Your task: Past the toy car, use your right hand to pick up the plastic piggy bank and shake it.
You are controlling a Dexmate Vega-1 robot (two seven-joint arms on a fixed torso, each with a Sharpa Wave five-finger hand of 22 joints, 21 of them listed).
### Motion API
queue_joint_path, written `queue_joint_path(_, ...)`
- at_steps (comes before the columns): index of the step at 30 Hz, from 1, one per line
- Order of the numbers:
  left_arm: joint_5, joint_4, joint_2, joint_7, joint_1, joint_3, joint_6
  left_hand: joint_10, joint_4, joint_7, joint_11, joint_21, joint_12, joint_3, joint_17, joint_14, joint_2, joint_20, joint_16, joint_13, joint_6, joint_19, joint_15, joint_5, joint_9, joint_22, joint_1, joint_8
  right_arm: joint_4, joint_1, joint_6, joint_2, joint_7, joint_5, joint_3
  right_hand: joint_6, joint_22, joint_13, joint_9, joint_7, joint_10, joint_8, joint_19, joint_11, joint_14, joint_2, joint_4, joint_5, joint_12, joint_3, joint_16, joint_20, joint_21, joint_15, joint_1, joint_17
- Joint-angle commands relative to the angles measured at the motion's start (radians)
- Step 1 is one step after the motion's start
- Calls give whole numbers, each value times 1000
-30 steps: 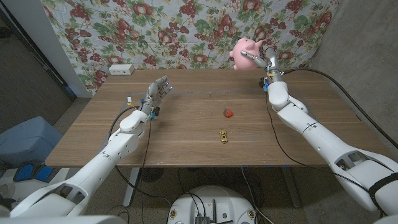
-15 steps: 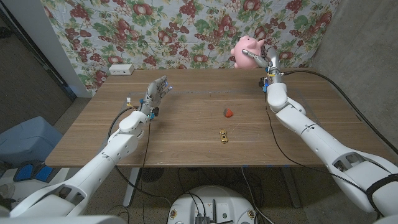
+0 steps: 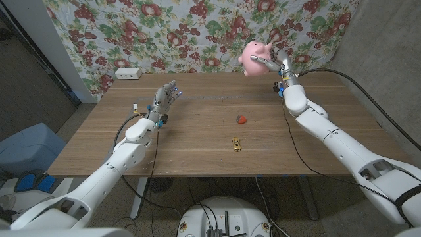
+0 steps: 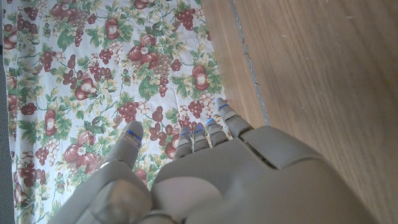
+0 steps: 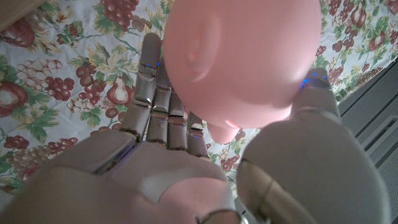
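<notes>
head view: right robot hand (image 3: 275,63) holds the piggy bank (image 3: 252,52) up in the air over the far right edge of the surface (image 3: 197,141), in front of the floral backdrop (image 3: 197,29). versus half a second ago the pig sits slightly further to picture left and is tilted differently; a second ago it was at about the same height and further right. right arm has shifted a little with it. pig is glossy pink plastic, rounded body, small ears and stubby legs visible. toy car (image 3: 235,143), small and yellow, sits on the surface nearer the robot, well apart from the pig; a small red object (image 3: 242,119) lies between car and far edge, both unmoved. left robot hand (image 3: 165,97) hovers over the left part of the surface, fingers spread, holding nothing, same place as before. white box (image 3: 128,74) at the far left edge.

left wrist view: palm side of the left robot hand (image 4: 211,180), fingers (image 4: 200,137) extended and slightly apart, nothing in them; backdrop and wood surface beyond.

right wrist view: right robot hand (image 5: 186,155) wraps the piggy bank (image 5: 249,56), fingers on one side, thumb on the other, pressed against the smooth pink shell. an ear-like bump and a stubby leg show on the pig; backdrop behind it.
</notes>
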Motion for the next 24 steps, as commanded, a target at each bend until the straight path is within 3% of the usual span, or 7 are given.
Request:
queue_joint_path(1,-3,-15,6,6,16,-5,-3,4,-9,5,1,-5,2,1,4,-2,38,-1,0,4,6,9,-10,1,4,3,-1,4,-77,18,-87,-53,106,-30,-35,478,0,269,213,-110,364,7,-114,-353,381,209,3,444,132,302,169,-123,8,-441,136,440)
queue_joint_path(24,-7,-12,6,-3,21,-8,-13,3,-9,3,1,-5,2,1,4,-1,38,0,1,4,8,8,-9,1,4,3,-2,4,-100,84,-174,-57,191,-154,-127,480,0,267,211,-109,367,6,-114,-349,381,209,3,440,130,303,167,-122,11,-441,136,440)
